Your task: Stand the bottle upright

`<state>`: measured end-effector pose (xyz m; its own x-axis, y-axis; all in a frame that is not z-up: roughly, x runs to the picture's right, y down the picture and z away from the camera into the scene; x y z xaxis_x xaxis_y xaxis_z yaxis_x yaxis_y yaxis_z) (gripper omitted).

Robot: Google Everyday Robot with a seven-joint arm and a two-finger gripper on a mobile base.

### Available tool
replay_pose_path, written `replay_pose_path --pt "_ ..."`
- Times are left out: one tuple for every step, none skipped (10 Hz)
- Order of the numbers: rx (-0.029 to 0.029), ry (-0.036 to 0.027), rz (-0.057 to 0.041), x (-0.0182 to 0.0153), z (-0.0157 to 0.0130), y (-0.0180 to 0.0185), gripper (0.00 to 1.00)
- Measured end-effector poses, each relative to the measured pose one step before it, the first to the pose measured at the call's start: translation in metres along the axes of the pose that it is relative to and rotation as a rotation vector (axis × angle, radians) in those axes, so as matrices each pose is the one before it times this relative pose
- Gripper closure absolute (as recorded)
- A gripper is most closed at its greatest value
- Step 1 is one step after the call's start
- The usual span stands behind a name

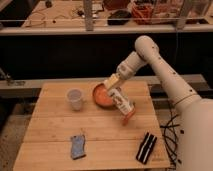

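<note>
Gripping the tilted bottle (pixel 121 104) in closed jaws just beside the bowl (pixel 101 96), well above the tabletop (pixel 55 131), to stand it up.

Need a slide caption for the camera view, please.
End effector holds the bottle tilted beside the orange bowl on the wooden table.

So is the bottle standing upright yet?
No, the bottle is tilted, held by the gripper just right of the bowl.
</note>
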<state>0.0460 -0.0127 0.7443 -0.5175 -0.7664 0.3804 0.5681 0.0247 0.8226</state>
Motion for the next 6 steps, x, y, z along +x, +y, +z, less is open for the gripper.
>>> replay_pose_path --pt "0.00385 -0.01037 -0.00503 -0.00126 0.00104 0.00024 0.93" --pt "-0.01296 0.00673 -0.00179 0.00069 0.00002 -0.0003 0.9" --pt "-0.04564 0.01552 -0.04496 -0.0021 0.0006 -0.00651 0.93" --pt "-0.03397 0.01787 -0.07091 -0.00484 0.00115 -0.00535 0.98" --pt "-0.02846 0.01597 -0.0658 -0.00399 0.00109 -0.00479 0.99" --pt "-0.03486 0.01927 -0.11615 -0.00754 0.00254 -0.00966 1.0"
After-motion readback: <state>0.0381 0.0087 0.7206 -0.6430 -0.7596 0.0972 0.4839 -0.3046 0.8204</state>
